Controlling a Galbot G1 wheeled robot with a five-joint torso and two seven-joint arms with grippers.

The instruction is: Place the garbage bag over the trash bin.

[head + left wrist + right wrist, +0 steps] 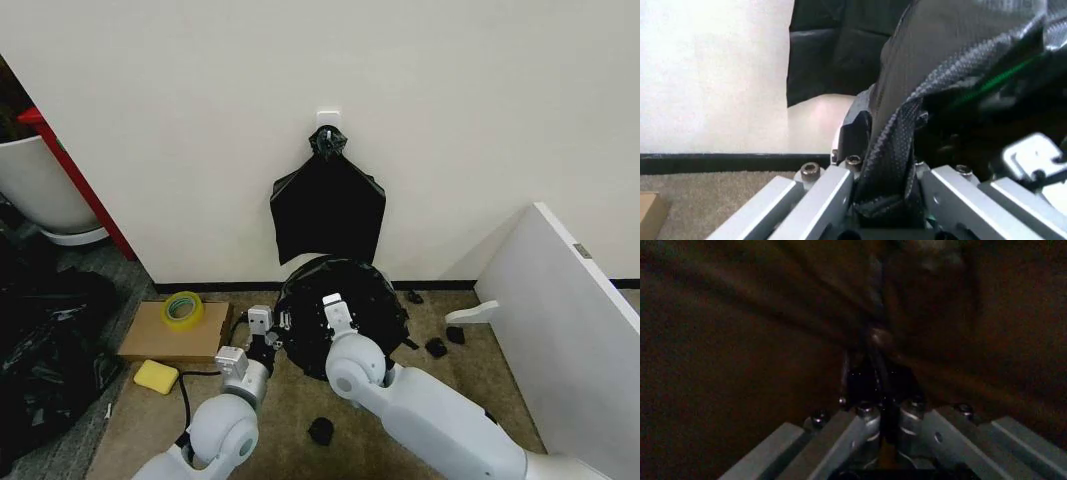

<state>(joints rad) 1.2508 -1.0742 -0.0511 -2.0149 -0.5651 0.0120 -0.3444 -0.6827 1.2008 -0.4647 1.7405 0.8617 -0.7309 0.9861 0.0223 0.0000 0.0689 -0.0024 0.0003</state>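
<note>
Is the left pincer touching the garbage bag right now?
Touching. In the left wrist view the left pincer is clamped on a fold of the garbage bag, the plastic pinched between its fingers.

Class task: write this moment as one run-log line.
left gripper: shut on garbage bag at bin's left rim | right gripper: shut on bag, inside bin | bag covers bin

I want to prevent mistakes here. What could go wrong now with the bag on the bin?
1. The left end effector is shut on the thin garbage bag; pulling could tear the plastic.
2. The right end effector sits deep inside the bag, so withdrawing may drag it off the rim.
</note>
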